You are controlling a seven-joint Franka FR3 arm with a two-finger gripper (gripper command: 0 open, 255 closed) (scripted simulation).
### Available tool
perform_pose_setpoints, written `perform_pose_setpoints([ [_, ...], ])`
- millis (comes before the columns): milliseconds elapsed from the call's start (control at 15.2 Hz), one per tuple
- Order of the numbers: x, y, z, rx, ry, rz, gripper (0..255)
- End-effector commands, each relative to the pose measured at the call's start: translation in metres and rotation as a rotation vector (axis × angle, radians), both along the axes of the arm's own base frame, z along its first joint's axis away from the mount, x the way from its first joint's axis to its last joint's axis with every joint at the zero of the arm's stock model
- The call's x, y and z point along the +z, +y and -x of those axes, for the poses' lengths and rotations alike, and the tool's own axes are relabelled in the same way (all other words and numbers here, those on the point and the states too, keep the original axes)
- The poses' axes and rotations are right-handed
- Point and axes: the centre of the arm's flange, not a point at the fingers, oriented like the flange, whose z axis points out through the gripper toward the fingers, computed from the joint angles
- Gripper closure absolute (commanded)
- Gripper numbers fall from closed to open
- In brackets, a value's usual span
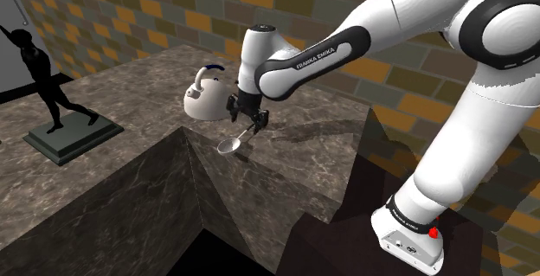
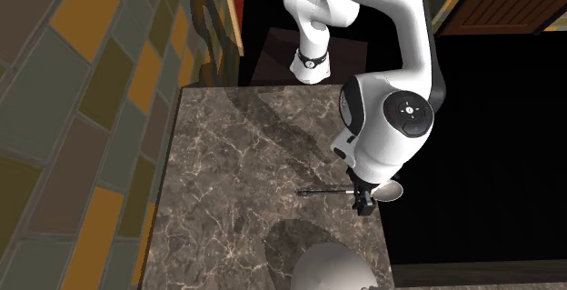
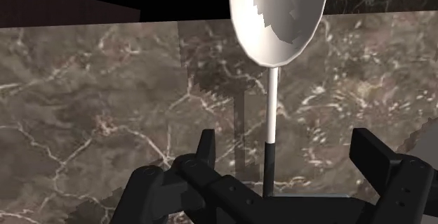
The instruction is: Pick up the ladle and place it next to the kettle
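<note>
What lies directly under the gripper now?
The ladle lies on the marble counter, its handle between the open fingers of the gripper, untouched. The handle's tip is hidden behind the gripper.

I log a dark, veined marble counter [image 1: 329, 136] with a black area [image 1: 225, 253] below its near edge. On the marble at far left stands a black figurine [image 1: 48, 71], one arm raised, on a grey-green slab base [image 1: 73, 138]. Behind runs a wall [image 1: 130, 10] of grey and orange bricks. The second exterior view's upper right holds a brown wooden panel [image 2: 509, 2].
</note>
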Motion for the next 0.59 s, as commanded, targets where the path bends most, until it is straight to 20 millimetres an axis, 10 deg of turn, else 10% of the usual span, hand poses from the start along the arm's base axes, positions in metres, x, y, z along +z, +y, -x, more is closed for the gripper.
perform_pose_setpoints([
  [0,0.023,-0.003,0.004,0.0,0.001,0.0,0],
  [528,0.033,-0.004,0.005,0.0,0.001,0.0,0],
])
